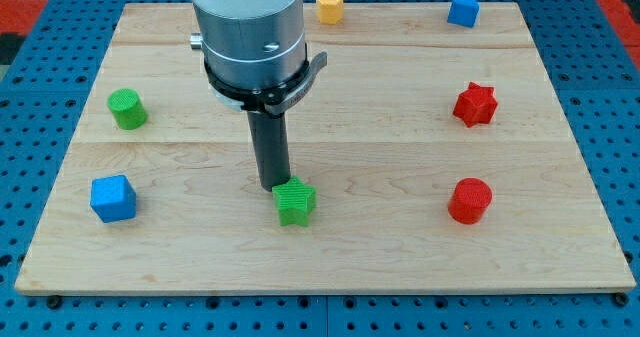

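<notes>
- Where the rod comes down near the middle of the wooden board (pixel 330 257), my tip (pixel 272 186) sits just at the upper-left edge of the green star block (pixel 295 201), at about 10 o'clock from that block's centre.
- Whether my tip actually touches the green star block or only stands just beside it cannot be told; the two look in contact or very nearly so.
- As for the state of the tool, the arm ends in a plain dark rod (pixel 268 147) with nothing to open or close, and it holds nothing.
- Above the rod, the arm's grey cylindrical body (pixel 250 37) hides part of the board toward 12 o'clock.
- From my tip, a blue cube (pixel 112 198) lies well apart at about 9 o'clock, near the board's left edge.
- A green cylinder (pixel 127 109) stands well apart at about 10 o'clock from my tip.
- A yellow block (pixel 329 6), roughly hexagonal, sits at about 1 o'clock from my tip, near the board's top edge.
- A blue block (pixel 463 10), its shape hard to make out, sits at about 2 o'clock, also near the top edge.
- A red star block (pixel 475 104) lies well apart at about 2 o'clock, lower than the blue block.
- A red cylinder (pixel 469 200) stands at about 3 o'clock from my tip, well apart from the green star block.
- Around the board, a blue perforated surface (pixel 600 97) shows on all sides.
</notes>
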Tool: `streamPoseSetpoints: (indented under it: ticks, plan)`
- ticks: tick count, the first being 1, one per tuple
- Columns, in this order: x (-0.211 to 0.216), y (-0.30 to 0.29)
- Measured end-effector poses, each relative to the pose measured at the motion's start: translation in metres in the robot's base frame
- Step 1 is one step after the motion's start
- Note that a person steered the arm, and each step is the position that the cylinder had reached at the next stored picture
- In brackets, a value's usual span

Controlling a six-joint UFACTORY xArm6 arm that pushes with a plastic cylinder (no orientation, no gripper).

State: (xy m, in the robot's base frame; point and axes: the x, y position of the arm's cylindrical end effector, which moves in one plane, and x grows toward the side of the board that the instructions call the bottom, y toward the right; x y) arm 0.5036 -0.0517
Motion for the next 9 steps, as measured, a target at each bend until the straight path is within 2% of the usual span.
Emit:
streamPoseSetpoints:
  ticks: [2,3,5,7,9]
  plan:
    - [0.0,-0.006]
    - [-0.021,-0.02]
    - [-0.096,-0.073]
    - [-0.15,-0.136]
    - [-0.251,-0.207]
